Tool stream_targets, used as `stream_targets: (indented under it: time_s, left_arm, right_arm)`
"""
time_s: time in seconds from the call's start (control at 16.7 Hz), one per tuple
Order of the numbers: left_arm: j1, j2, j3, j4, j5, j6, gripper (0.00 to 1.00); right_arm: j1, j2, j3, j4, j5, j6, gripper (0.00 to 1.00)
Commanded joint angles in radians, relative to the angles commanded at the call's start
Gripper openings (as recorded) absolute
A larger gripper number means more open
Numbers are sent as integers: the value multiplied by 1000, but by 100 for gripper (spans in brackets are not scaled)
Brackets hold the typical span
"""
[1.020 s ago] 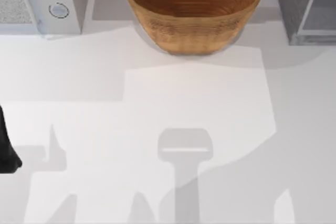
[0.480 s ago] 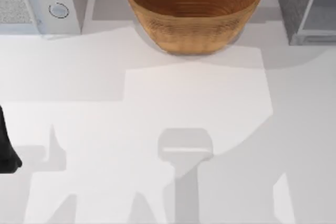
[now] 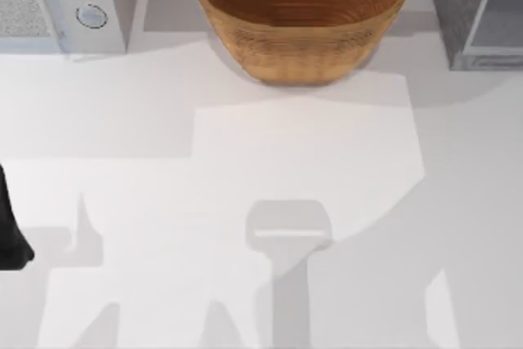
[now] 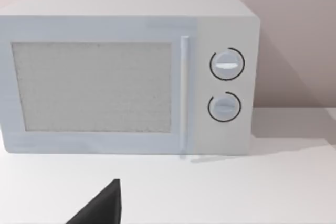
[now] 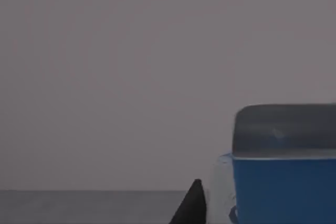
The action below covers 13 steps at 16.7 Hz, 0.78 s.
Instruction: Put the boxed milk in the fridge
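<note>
The boxed milk (image 5: 283, 190) shows its blue upper part close to the right wrist camera, raised well above the table against a plain grey background. One dark fingertip (image 5: 191, 205) of my right gripper lies against the carton's side, so the gripper is shut on it. The fridge (image 3: 478, 10), speckled dark grey with a pale glassy door panel, stands at the table's back right corner. My left arm (image 3: 10, 234) is parked at the left edge. Its fingertip (image 4: 107, 203) sits wide of centre, open, facing the microwave.
A large wicker bowl (image 3: 301, 14) stands at the back centre, just left of the fridge. A light-grey microwave (image 3: 61, 2) with two round knobs fills the back left corner. Arm shadows fall across the white table (image 3: 245, 145).
The shadows on the table's right half have shifted slightly. The bowl, microwave, fridge and left arm have not moved.
</note>
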Motion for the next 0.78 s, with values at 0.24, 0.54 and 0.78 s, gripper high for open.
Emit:
stream_targets:
  time_s: [0.24, 0.54, 0.78]
  left_arm:
    - [0, 0, 0, 0, 0, 0, 100]
    - [0, 0, 0, 0, 0, 0, 100]
    - [0, 0, 0, 0, 0, 0, 100]
  right_arm:
    - [0, 0, 0, 0, 0, 0, 75]
    - [0, 0, 0, 0, 0, 0, 100]
    - [0, 0, 0, 0, 0, 0, 100]
